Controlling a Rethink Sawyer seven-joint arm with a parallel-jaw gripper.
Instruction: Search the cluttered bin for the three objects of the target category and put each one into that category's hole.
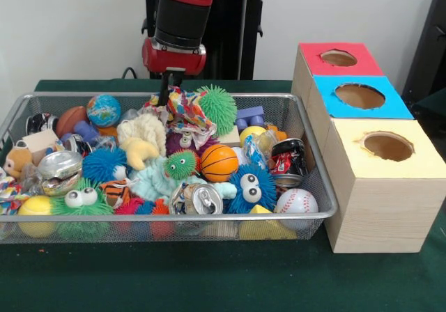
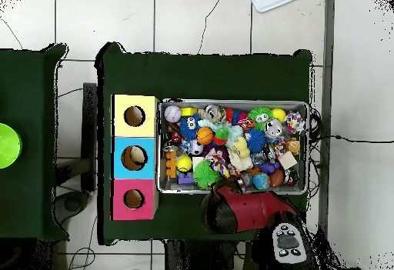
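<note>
The red and black arm (image 1: 182, 19) comes down over the far edge of a wire basket (image 1: 317, 180) that sits on a dark green surface (image 1: 209, 277). Its tool (image 1: 165, 92) dips into the pile just beside a patterned cloth (image 1: 187, 113) and a green spiky ball (image 1: 217, 106); it is nearly closed, but whether it is holding anything, I cannot tell, since the clutter hides its tips. From overhead the arm covers the basket's far rim and the tool itself is hidden.

The basket is crammed. Along its front lie a baseball (image 1: 297, 202), a blue fuzzy toy with big eyes (image 1: 249, 186), a crushed drink can (image 1: 202, 199), a green fuzzy toy with eyes (image 1: 82, 202) and a yellow ball (image 1: 35, 206). In the middle sit a small basketball (image 1: 219, 162), a green fuzzy ball with eyes (image 1: 181, 164) and a blue spiky ball (image 1: 103, 164). Towards the back are a globe ball (image 1: 103, 110) and a small football (image 1: 70, 120). A dark can (image 1: 287, 157) leans near the right wall.

Just beside the basket stands a wooden box (image 1: 376, 214) with three holes in its top: a red panel (image 1: 339, 58) farthest, a blue panel (image 1: 359, 96) in the middle and a yellow panel (image 1: 387, 147) nearest. All three holes look brown inside. Which category is the target does not show.
</note>
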